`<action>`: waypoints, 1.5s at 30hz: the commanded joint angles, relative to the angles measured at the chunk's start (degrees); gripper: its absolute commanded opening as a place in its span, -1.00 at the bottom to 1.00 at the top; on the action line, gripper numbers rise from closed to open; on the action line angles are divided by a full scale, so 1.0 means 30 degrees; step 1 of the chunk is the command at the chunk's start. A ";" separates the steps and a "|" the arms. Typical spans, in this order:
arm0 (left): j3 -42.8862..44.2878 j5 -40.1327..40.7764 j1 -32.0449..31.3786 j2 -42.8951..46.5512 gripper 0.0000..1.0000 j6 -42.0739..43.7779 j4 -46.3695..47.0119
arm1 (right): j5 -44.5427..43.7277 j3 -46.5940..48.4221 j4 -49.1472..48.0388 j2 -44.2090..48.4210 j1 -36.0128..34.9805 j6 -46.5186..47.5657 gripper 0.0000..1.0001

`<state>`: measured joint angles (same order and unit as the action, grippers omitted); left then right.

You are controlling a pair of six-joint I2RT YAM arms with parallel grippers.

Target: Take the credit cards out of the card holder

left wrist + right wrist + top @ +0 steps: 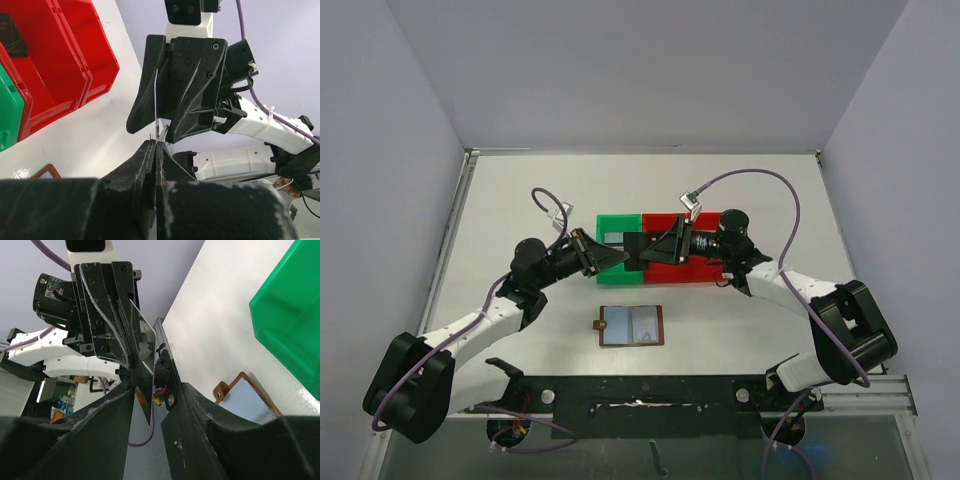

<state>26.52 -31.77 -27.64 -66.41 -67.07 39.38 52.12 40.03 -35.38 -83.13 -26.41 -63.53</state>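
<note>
The brown card holder (632, 325) lies open on the table in front of the bins, its pale blue panel (247, 397) up. Above the bins my two grippers meet tip to tip. My left gripper (156, 143) is shut on one edge of a thin black credit card (142, 375), seen edge-on as a fine line (156, 100) in the left wrist view. My right gripper (150, 390) straddles the card's free end, its fingers partly closed, with a gap still showing beside the card. Both grippers hang over the bins, left (618, 256) and right (655, 250).
A green bin (618, 228) and a red bin (695, 262) stand side by side behind the card holder, right under the grippers. White walls enclose the table on the left, back and right. A black rail runs along the near edge.
</note>
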 commanded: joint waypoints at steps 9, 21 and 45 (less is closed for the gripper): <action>0.0081 -0.0478 0.0131 -0.0026 -1.00 -0.0465 0.2139 | 0.0615 0.0455 -0.3500 -0.0376 0.0009 -0.1337 -0.42; 0.0650 -0.0484 0.0131 0.0183 -0.64 0.0773 -0.0237 | 0.0796 0.0323 -0.4573 0.0486 0.0598 -0.0812 -1.00; 0.1596 0.6394 0.0449 0.5988 0.50 0.5800 -1.3989 | -1.9703 0.2187 1.2419 0.4436 -0.3422 2.8769 -1.00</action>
<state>30.04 -14.70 -26.87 -50.06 -52.42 1.28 2.35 41.21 -2.24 -66.04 -36.07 11.20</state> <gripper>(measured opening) 0.744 0.028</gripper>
